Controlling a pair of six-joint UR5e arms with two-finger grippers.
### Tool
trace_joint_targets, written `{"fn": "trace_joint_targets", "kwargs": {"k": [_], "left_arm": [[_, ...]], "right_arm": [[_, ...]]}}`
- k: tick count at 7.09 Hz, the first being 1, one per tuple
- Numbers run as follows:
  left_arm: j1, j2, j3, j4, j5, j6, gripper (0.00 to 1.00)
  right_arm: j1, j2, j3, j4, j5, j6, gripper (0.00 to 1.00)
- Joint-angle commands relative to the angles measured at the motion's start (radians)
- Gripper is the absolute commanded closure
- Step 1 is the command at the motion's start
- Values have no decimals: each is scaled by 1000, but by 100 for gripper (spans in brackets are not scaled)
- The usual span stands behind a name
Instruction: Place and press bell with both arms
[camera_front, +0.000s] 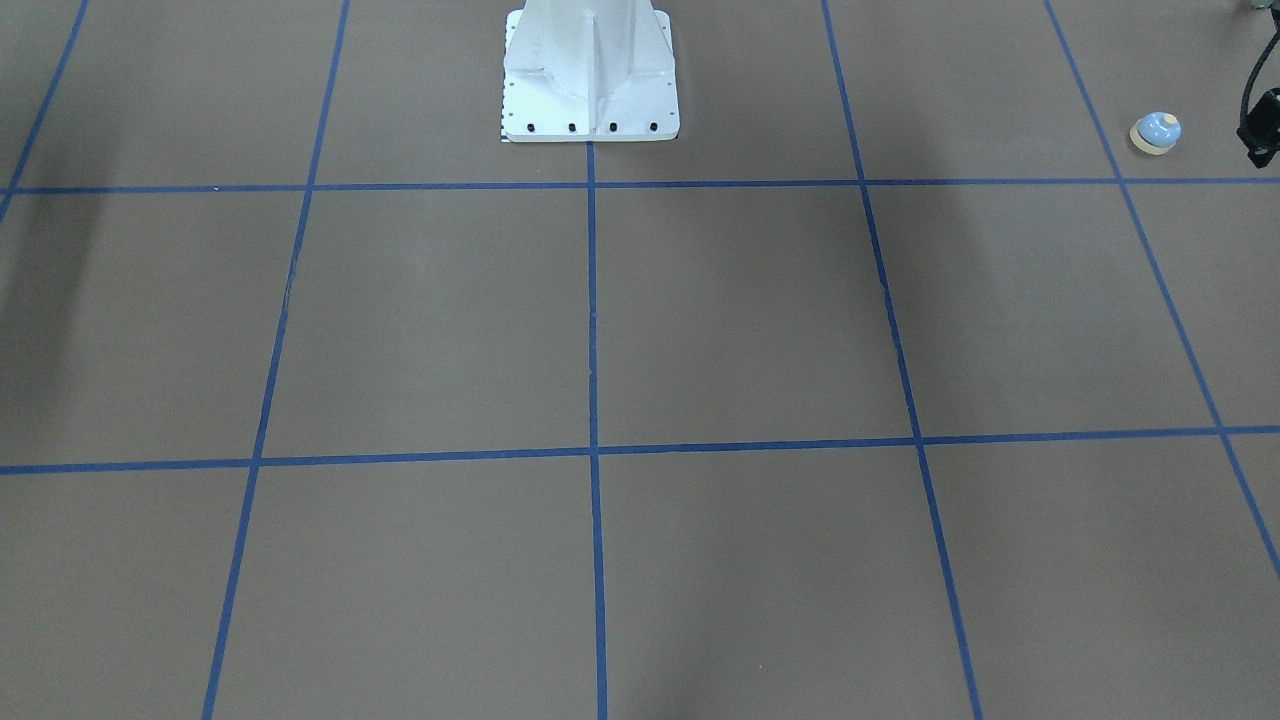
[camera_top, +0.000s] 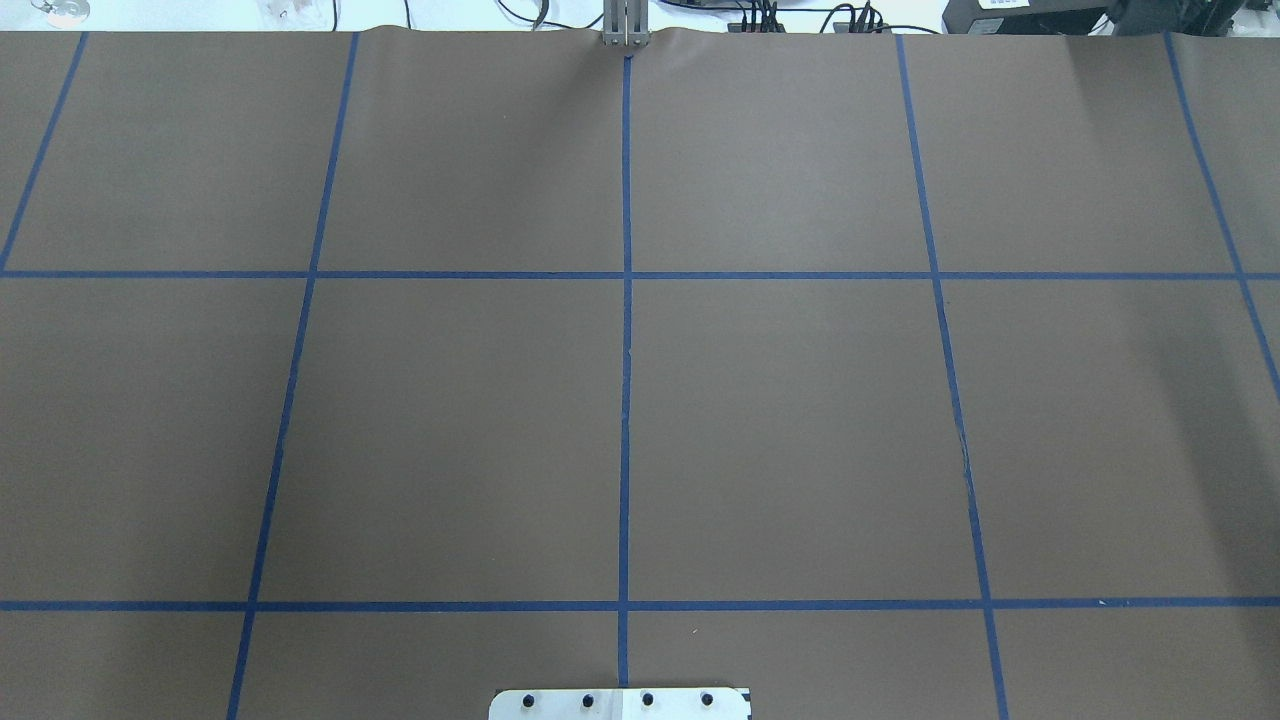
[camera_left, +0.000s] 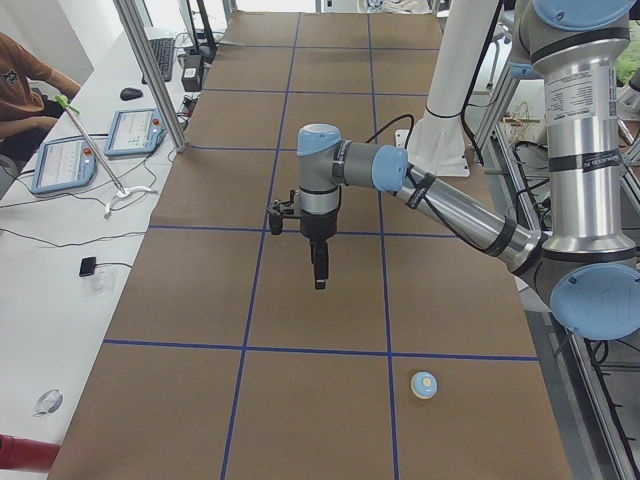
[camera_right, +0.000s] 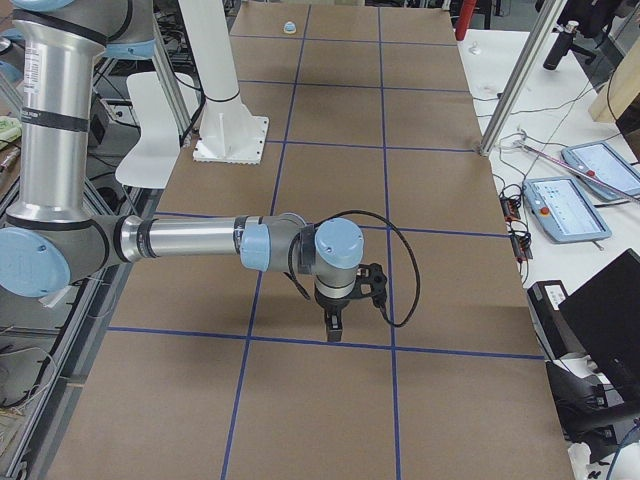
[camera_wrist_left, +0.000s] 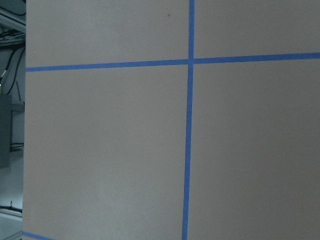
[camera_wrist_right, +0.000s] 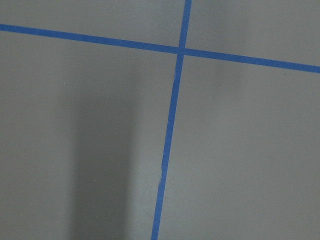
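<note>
Sitting upright at the left end of the surface (camera_left: 180, 400): bell (camera_left: 425, 384), round, no long axis. Nearer arm's left gripper (camera_left: 319, 285) has it outboard and baseward; right gripper (camera_right: 332, 336) far off. Fingers (camera_left: 318, 268) on the 2, wide or narrow: cannot tell.

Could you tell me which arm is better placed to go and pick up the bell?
Left, probably. The bell sits at the robot's left end of the table, and the left gripper hangs above that same end. The right gripper hangs toward the opposite end, far from it.
</note>
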Motion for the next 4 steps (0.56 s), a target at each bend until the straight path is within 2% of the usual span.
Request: {"fn": "trace_joint_targets", "kwargs": {"k": [1,3,4], "left_arm": [[232,4,-76,105,147,-478,0],[495,70,-75,119,264,-982,0],[587,137,-74,119,284,-1163,0]], "right_arm": [[0,0,-1,0,-2,-2,0],[0,0,4,2,-1,-2,0],[0,1,9,2,-1,-4,0]]}}
